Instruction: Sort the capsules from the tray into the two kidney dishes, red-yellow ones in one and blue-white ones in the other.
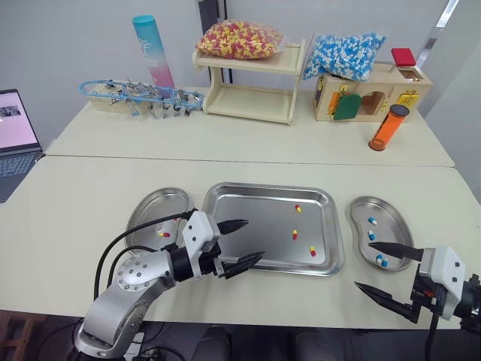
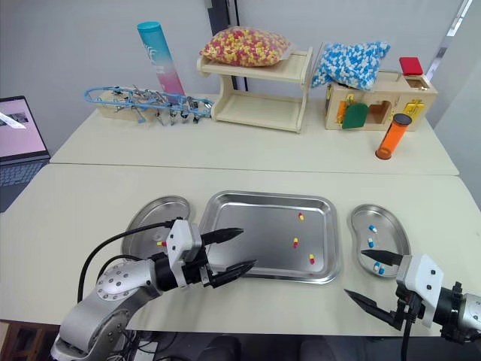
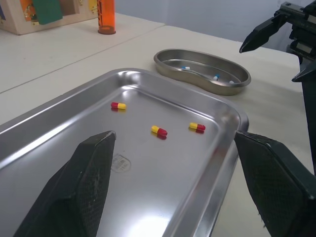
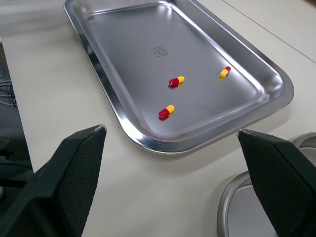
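Left eye view, left gripper (image 1: pixel 255 239) partly open, empty, over tray (image 1: pixel 263 214) edge, right gripper (image 1: pixel 363 265) wide open, empty

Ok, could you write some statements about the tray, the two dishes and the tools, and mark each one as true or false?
1. Three red-yellow capsules lie in the tray. True.
2. The left tool grips a capsule. False: it is open and empty, over the left part of the tray.
3. The right dish holds blue-white capsules. True.
4. The left dish is empty. False: one red-yellow capsule lies in it.
5. The right tool is open. True.
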Robot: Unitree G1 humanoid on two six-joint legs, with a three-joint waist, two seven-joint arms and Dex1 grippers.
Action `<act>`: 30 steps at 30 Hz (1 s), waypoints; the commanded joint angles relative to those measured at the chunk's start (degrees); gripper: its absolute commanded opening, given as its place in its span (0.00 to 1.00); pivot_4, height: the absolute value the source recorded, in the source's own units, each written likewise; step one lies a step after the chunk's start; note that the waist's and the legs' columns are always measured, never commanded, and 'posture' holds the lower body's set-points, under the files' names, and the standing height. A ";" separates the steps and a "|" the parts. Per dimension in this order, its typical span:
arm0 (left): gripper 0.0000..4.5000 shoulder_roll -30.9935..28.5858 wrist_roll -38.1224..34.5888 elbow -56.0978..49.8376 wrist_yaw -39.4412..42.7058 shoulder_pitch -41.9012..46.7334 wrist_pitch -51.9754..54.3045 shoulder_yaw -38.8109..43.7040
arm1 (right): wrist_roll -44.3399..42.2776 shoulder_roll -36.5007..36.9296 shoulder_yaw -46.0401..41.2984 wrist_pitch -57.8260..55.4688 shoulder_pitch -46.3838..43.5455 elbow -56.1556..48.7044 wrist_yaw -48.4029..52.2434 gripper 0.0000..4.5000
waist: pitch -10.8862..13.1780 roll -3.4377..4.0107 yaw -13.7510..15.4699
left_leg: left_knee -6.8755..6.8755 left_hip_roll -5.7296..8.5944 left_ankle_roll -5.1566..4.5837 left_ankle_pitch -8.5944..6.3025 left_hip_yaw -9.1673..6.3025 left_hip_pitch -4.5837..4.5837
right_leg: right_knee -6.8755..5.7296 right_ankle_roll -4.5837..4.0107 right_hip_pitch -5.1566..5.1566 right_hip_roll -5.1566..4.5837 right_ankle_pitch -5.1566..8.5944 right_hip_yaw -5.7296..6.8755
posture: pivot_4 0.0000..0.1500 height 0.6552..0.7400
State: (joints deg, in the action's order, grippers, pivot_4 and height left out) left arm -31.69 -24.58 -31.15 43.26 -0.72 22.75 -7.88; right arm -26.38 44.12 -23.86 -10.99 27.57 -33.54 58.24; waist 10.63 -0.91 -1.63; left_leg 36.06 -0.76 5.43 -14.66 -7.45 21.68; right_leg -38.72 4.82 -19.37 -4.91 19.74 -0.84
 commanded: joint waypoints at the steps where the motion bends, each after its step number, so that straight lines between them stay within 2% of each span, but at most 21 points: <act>1: 0.87 0.49 1.67 -1.81 -1.74 0.75 1.39 -2.07 | -0.30 -0.24 0.00 -0.01 -0.02 -2.38 -0.91 1.00 | 0.00 0.00 0.01 | 0.00 0.00 0.00 0.00 0.00 0.00 | 0.00 0.00 0.00 0.00 0.00 0.00 | 1.00 1.00; 4: 0.87 -1.43 -4.03 -1.21 4.47 1.72 1.91 -0.15 | -0.66 0.16 0.59 -0.94 -0.61 -3.20 -1.48 1.00 | 0.00 0.00 0.00 | 0.00 0.00 0.00 0.00 -0.01 0.00 | 0.00 0.00 0.00 0.00 0.00 0.01 | 1.00 1.00; 9: 0.87 -8.17 -7.74 4.22 16.55 5.42 -0.39 3.15 | -1.14 0.58 0.91 -2.51 -1.75 -4.06 -1.80 1.00 | -0.01 0.03 -0.03 | -0.01 0.00 0.00 0.00 0.01 -0.03 | -0.03 0.00 0.00 0.00 0.00 0.00 | 1.00 1.00; 13: 0.87 -10.49 -8.17 8.85 19.40 9.09 3.20 2.53 | -1.22 0.72 1.47 -3.72 -2.66 -4.69 -2.23 1.00 | -0.01 0.02 -0.03 | 0.00 0.01 0.00 0.00 0.01 -0.01 | -0.01 0.00 0.00 0.00 0.00 0.01 | 1.00 1.00; 20: 0.87 -6.69 -8.51 13.40 19.97 11.74 1.79 3.84 | -1.60 0.70 1.65 -5.72 -3.17 -6.35 -3.10 1.00 | 0.00 0.01 -0.04 | 0.00 0.01 0.00 0.00 -0.03 0.00 | -0.02 0.00 -0.01 0.00 0.00 0.04 | 1.00 1.00; 22: 0.87 -6.48 -5.79 15.69 19.79 12.45 -0.52 3.45 | -1.63 0.68 1.74 -6.17 -3.34 -6.64 -3.26 1.00 | -0.01 0.02 -0.05 | 0.00 0.01 0.00 0.00 -0.03 0.00 | -0.02 0.00 -0.01 0.00 0.00 0.03 | 1.00 1.00; 26: 0.87 -3.13 -6.50 17.30 14.97 16.14 2.78 3.86 | -1.81 0.95 1.89 -6.76 -4.03 -6.74 -3.54 1.00 | 0.00 0.00 -0.01 | 0.03 0.01 0.00 0.00 -0.04 0.01 | -0.04 0.00 0.00 0.00 0.00 0.05 | 1.00 1.00; 30: 0.87 -0.44 -3.33 15.79 8.60 19.26 6.56 1.28 | -1.61 1.04 1.96 -6.96 -4.85 -6.50 -3.71 1.00 | 0.00 -0.01 -0.02 | 0.03 0.01 0.00 0.00 -0.06 0.02 | -0.02 0.01 0.00 0.00 0.00 0.06 | 1.00 1.00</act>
State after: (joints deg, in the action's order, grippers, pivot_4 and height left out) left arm -33.03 -28.95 -13.04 54.78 17.25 27.76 -5.71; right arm -27.18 44.63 -21.22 -18.10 23.18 -38.30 54.77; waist 10.63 -0.91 -1.65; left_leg 36.09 -0.75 5.43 -14.66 -7.51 21.71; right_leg -38.74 4.82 -19.38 -4.90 19.74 -0.77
